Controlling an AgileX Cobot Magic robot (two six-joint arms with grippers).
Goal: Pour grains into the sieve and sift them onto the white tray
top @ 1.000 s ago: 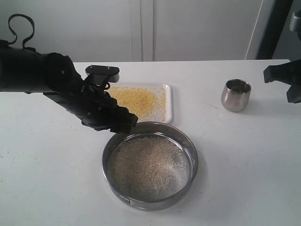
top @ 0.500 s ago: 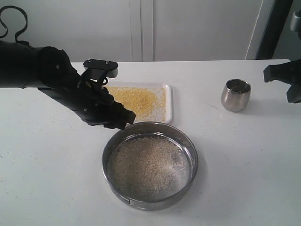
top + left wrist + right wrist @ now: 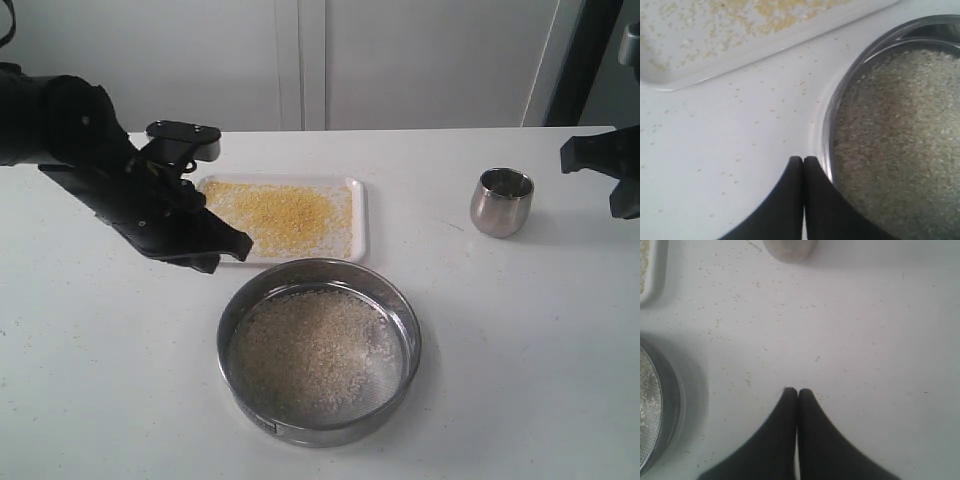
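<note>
The round steel sieve (image 3: 320,350) rests on the table in front of the white tray (image 3: 357,215). Whitish rice-like grains (image 3: 315,350) fill its mesh. Golden-yellow granules (image 3: 275,212) lie spread over the tray. My left gripper (image 3: 235,250) hovers shut and empty just left of the sieve's far rim. In the left wrist view its tips (image 3: 803,161) sit beside the sieve rim (image 3: 826,130), with the tray (image 3: 740,55) beyond. My right gripper (image 3: 798,391) is shut and empty above bare table, its arm (image 3: 605,165) at the far right edge.
A small rounded steel cup (image 3: 501,201) stands upright at the right, also seen in the right wrist view as the cup (image 3: 790,250). Stray granules (image 3: 740,145) dot the table between tray and sieve. The table's back edge meets a white wall.
My left arm has drawn back to the left and slightly up, away from the sieve's rim, uncovering more of the tray. The sieve, tray, cup and right arm have not moved.
</note>
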